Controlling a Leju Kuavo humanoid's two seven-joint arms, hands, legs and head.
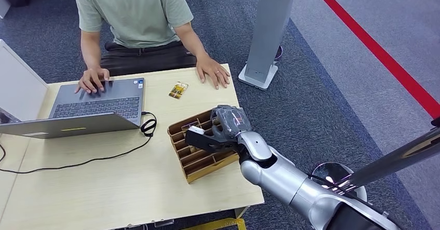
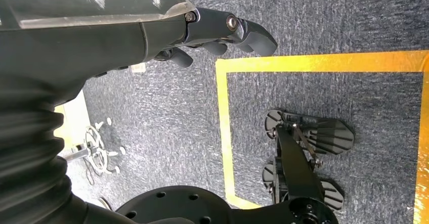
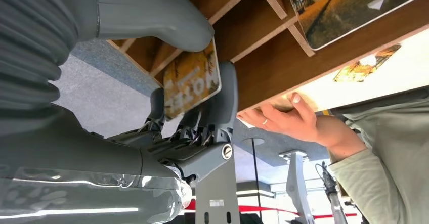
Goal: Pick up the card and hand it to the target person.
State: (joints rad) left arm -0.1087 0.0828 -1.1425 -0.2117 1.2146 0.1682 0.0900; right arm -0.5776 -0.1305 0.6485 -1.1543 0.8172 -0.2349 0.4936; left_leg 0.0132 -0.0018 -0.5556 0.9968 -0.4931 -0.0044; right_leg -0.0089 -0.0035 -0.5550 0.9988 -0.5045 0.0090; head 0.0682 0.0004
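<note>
Pale wooden surface (image 1: pixel 119 188), carrying an open laptop (image 1: pixel 98 105) with a black cable (image 1: pixel 78 162). Behind its far edge, a seated person (image 1: pixel 135 17) in a green shirt, one hand (image 1: pixel 93 79) on the keyboard, the other hand (image 1: pixel 212 72) flat on the surface. Near the right edge, a brown wooden slotted holder (image 1: pixel 200 165). Over this holder, the right hand (image 1: pixel 220 129), with thumb and fingers (image 3: pixel 225 97) clamped on a yellow card (image 3: pixel 195 82), which is just at a slot of the holder. A second small card (image 1: pixel 178 90) flat on the surface, near the person. Left hand (image 2: pixel 212 29) above grey carpet (image 2: pixel 324 16), fingers open, holding nothing.
</note>
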